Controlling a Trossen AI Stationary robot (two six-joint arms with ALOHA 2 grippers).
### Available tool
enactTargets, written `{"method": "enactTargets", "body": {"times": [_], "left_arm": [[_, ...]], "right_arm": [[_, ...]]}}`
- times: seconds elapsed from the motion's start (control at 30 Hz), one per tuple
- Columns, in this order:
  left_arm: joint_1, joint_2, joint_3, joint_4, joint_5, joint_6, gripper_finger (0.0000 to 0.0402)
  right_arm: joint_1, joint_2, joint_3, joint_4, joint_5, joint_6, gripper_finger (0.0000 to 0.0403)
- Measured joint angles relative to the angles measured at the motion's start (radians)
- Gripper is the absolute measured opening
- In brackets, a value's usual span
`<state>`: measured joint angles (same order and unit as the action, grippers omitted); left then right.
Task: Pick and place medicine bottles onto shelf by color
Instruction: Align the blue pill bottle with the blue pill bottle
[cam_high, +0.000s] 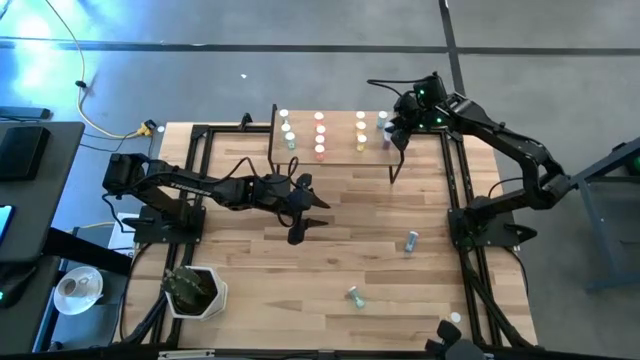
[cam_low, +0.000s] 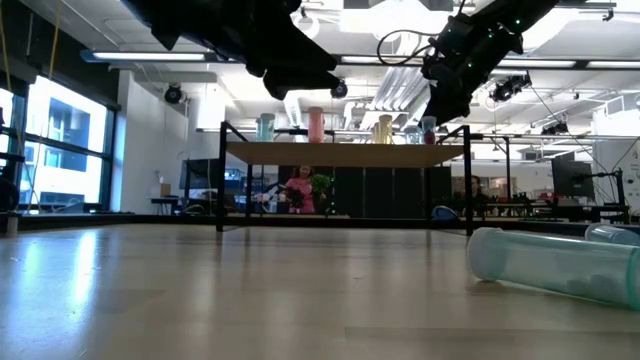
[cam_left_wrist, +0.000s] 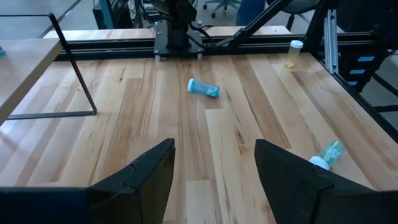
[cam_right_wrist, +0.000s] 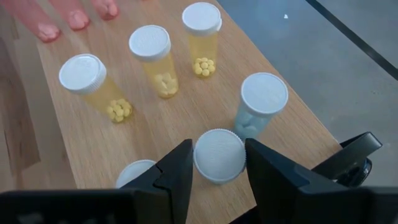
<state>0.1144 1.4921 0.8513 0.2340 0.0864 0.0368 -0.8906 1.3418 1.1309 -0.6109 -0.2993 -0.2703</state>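
The right hand (cam_right_wrist: 216, 163) is hovering over the shelf (cam_high: 340, 152) at the upper right of the high view, its fingers narrowly bracketing a white-capped blue bottle (cam_right_wrist: 219, 155) standing there. The left hand (cam_high: 300, 210) is waiting half open above the counter (cam_high: 340, 260) mid-frame.

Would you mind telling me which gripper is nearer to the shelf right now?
The right gripper: it hovers directly over the shelf at its blue-bottle end. The left gripper is out over the open table, in front of the shelf.

White pot (cam_high: 196, 292), perhaps a plant, person (cam_low: 300, 190)
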Motion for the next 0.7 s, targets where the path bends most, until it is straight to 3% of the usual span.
{"method": "enactTargets", "body": {"times": [0.7], "left_arm": [[0.000,0.000,0.000,0.000,0.000,0.000,0.0211]], "right_arm": [[0.000,0.000,0.000,0.032,0.005,0.003,0.0154]]}}
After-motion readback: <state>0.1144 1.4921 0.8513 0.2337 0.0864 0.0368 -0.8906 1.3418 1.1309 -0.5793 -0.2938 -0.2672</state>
